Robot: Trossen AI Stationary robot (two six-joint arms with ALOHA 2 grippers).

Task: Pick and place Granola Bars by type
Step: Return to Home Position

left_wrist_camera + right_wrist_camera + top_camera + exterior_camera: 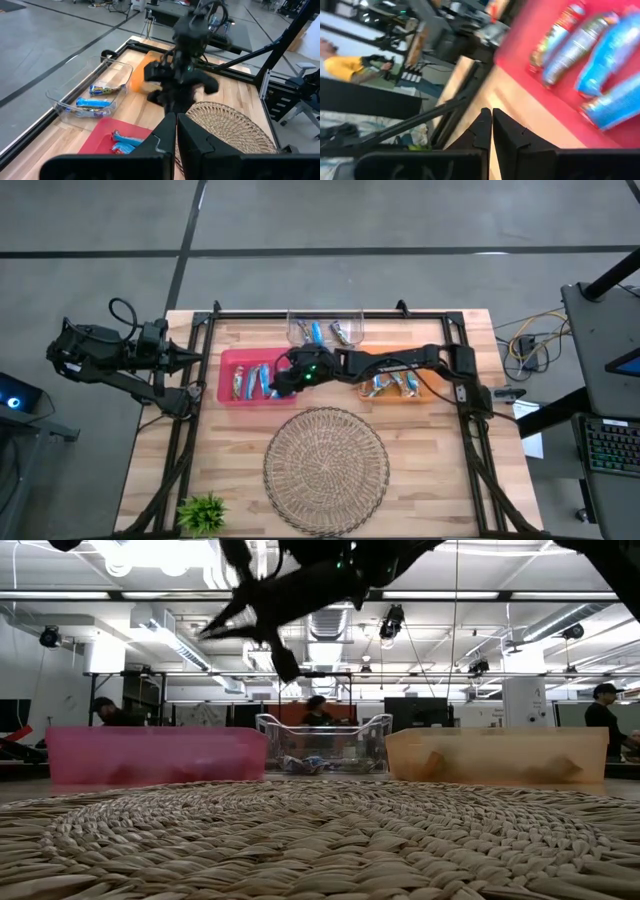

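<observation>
Several granola bars, mostly blue-wrapped, lie in the red tray, seen close in the right wrist view. More bars lie in the clear tray and the orange tray. My right gripper hangs over the red tray's right part, well above the trays in the low view; its fingers are shut and hold nothing. My left gripper is shut and empty, parked over the table's left edge.
A round woven mat fills the near middle of the table. A small green plant stands at the near left corner. A black frame runs along the table's edges. People show in the room beyond.
</observation>
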